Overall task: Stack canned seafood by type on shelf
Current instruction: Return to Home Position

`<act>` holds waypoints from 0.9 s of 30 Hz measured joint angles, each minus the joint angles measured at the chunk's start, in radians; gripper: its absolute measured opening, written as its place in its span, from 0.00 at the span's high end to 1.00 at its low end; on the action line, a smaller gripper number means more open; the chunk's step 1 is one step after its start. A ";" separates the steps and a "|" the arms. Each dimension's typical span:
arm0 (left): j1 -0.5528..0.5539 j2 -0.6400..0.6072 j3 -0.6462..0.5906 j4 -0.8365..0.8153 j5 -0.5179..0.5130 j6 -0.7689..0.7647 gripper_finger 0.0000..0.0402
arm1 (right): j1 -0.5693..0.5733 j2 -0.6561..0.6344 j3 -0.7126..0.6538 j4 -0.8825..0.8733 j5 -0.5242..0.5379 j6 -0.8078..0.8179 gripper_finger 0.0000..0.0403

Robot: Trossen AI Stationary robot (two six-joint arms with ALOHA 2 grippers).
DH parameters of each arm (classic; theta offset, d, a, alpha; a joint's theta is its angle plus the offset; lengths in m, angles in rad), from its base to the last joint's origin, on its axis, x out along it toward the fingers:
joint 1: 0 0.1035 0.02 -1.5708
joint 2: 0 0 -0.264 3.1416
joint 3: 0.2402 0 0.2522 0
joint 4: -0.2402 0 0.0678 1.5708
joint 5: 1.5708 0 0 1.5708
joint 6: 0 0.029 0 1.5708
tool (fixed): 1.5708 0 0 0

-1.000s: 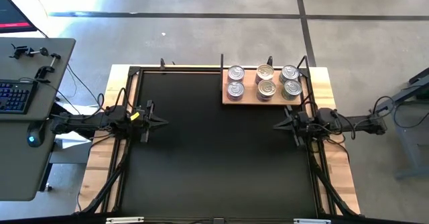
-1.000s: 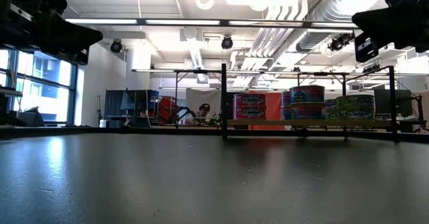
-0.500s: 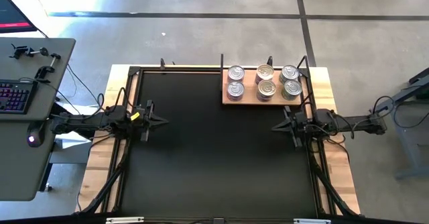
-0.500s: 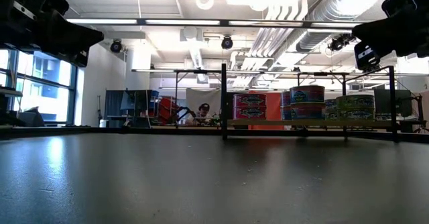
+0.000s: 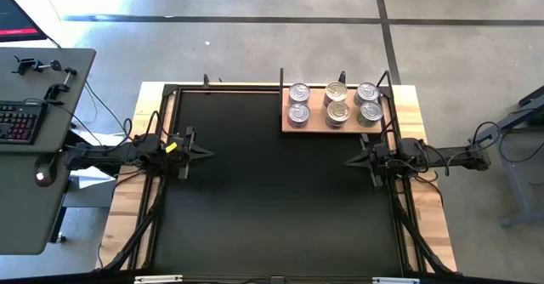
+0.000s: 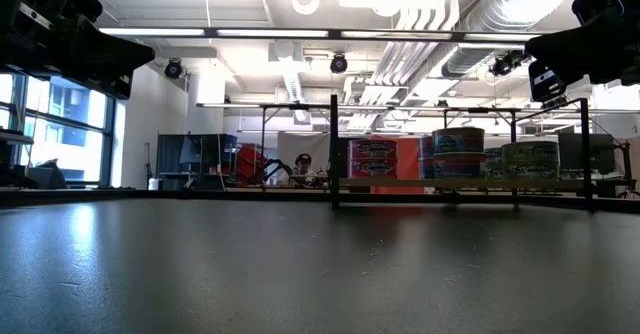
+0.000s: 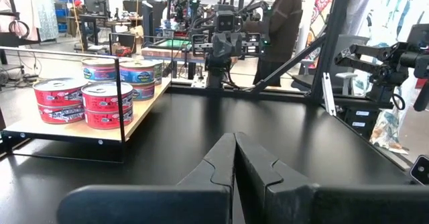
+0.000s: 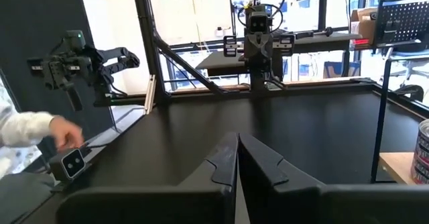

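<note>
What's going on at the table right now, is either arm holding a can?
Neither arm holds anything. The left gripper and right gripper hang shut and empty over the left and right sides of the black table, facing each other. The cans stand well apart from both, on the wooden shelf at the table's far right corner, in six stacks, two high where the low view shows them.
</note>
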 joint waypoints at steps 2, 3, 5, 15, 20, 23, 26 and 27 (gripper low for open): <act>0.000 0.000 0.000 0.000 0.000 0.000 1.00 | 0.000 0.000 0.000 0.000 0.000 0.012 0.98; 0.000 0.000 0.000 0.000 0.000 0.000 1.00 | 0.000 0.000 0.000 0.000 0.000 0.018 0.98; 0.000 0.000 0.000 0.000 0.000 0.000 1.00 | 0.000 0.000 0.000 0.000 0.000 0.017 0.98; 0.000 0.000 0.000 0.000 0.000 0.000 1.00 | 0.000 0.000 0.000 -0.001 0.000 0.017 0.98; 0.000 0.000 0.000 0.000 0.000 0.000 1.00 | 0.000 0.000 0.000 -0.001 0.000 0.017 0.98; 0.000 0.000 0.000 0.000 0.000 0.000 1.00 | 0.000 0.000 0.000 -0.001 0.000 0.019 0.98; 0.000 0.000 0.000 0.000 0.000 0.000 1.00 | 0.000 0.000 0.000 -0.001 0.000 0.016 0.98; 0.000 0.000 0.000 0.000 0.000 0.000 1.00 | 0.000 0.000 0.000 -0.001 0.000 0.017 0.98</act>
